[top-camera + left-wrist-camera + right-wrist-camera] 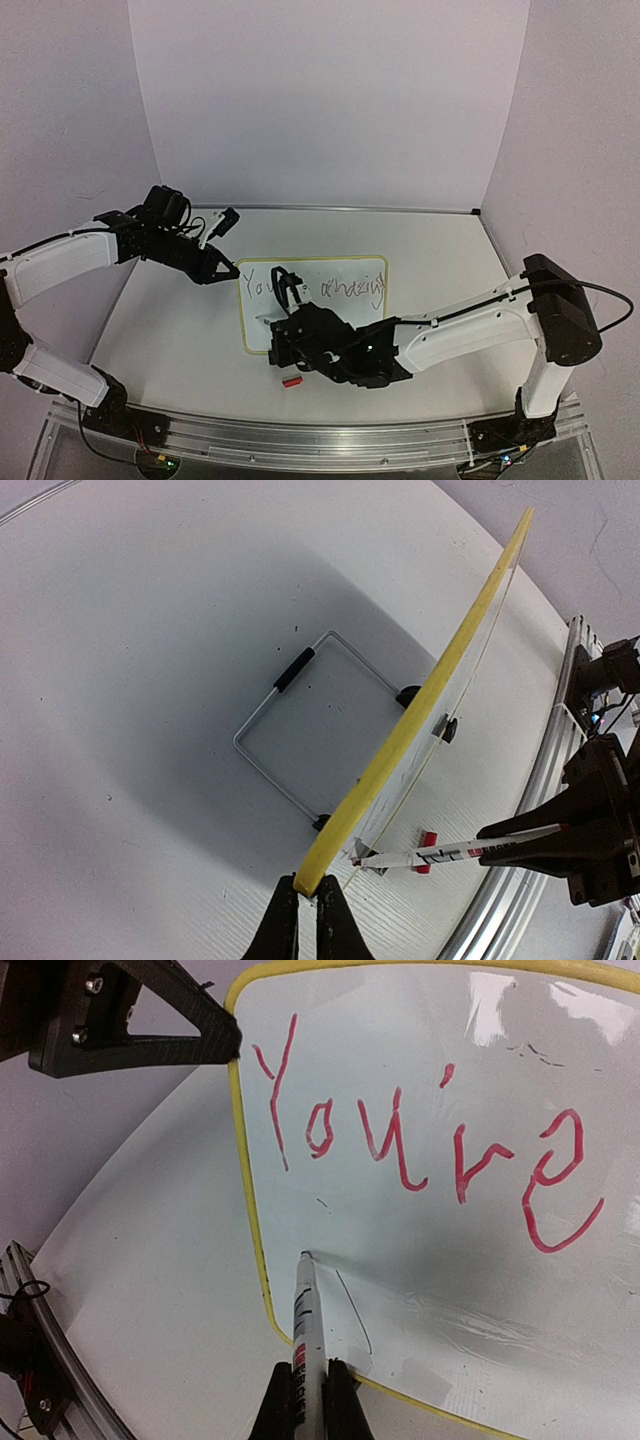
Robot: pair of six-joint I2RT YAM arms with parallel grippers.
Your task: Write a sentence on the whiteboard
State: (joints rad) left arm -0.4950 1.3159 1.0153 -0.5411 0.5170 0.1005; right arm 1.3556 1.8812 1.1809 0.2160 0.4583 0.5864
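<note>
The whiteboard [330, 310], with its thin yellow frame, stands tilted on the table. It shows edge-on in the left wrist view [440, 680]. The sentence [322, 286] reads "You're amazing" in one line; the right wrist view shows only "You're" in red [410, 1140]. My left gripper [232, 270] is shut on the board's upper left corner [307, 888]. My right gripper [282, 342] is shut on a white marker [307, 1310]. Its tip touches the board's lower left area, below "You're". The marker also shows in the left wrist view [450, 853].
A red marker cap [291, 381] lies on the table in front of the board and shows in the left wrist view [427, 838]. A wire stand [300, 720] with black clip feet props the board from behind. The aluminium rail [320, 440] runs along the near edge.
</note>
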